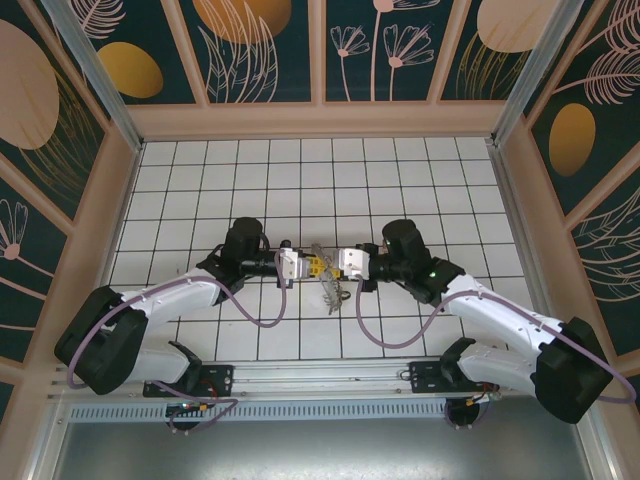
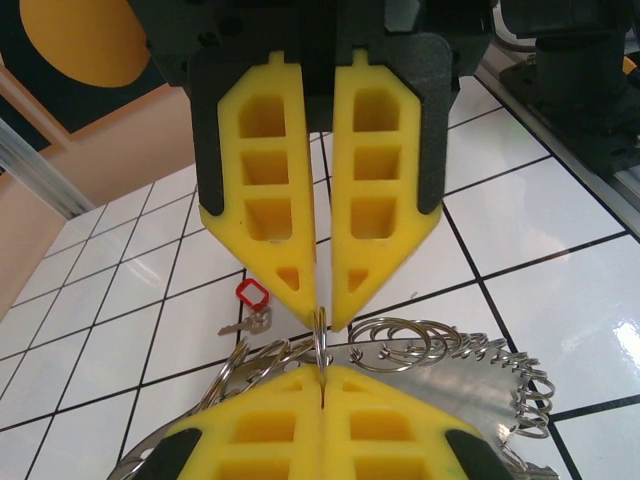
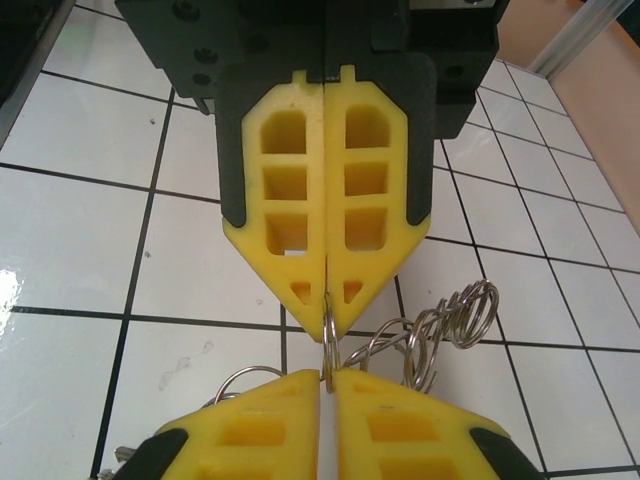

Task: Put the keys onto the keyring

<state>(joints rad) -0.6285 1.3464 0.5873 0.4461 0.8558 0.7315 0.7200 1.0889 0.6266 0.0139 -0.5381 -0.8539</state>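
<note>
My two grippers meet tip to tip over the middle of the tiled floor. The left gripper [image 1: 312, 266] [image 2: 322, 374] is shut on a small split ring [image 2: 321, 338] [image 3: 327, 345] of the keyring [image 2: 470, 372] [image 1: 330, 292]. The keyring's silvery band and its many small rings [image 3: 452, 318] hang just under the fingertips. The right gripper [image 1: 328, 266] [image 3: 328, 378] [image 2: 322, 308] is at the same ring from the opposite side, its pads a sliver apart round the wire. One of the keys [image 2: 248, 318], silvery with a red tag, lies loose on a tile beyond the bunch.
White tiled floor [image 1: 200, 170] with dark grout stretches behind and to both sides of the grippers. Patterned walls [image 1: 260, 50] enclose it on three sides. A metal rail [image 1: 320, 380] with the arm bases runs along the near edge.
</note>
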